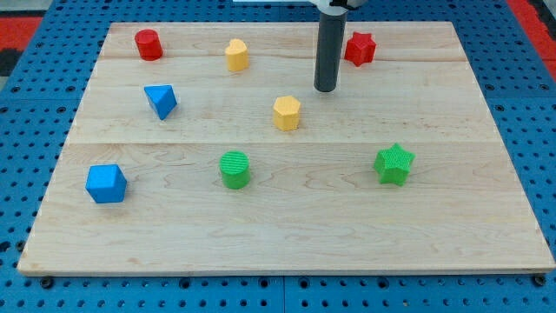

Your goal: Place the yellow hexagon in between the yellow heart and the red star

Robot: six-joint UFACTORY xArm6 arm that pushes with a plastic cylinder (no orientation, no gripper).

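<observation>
Near the board's upper middle, my tip (326,89) stands on the wooden board (486,217), touching nothing; the rod has no jaws and holds nothing. The yellow hexagon (287,113) lies just beside it, toward the view's bottom left. The target gap lies above: yellow heart (237,55) at the view's upper left, red star (360,49) at the upper right. In my judgement the tip must pass below the hexagon to push it upward. The surface is flat; the gap is unobstructed.
</observation>
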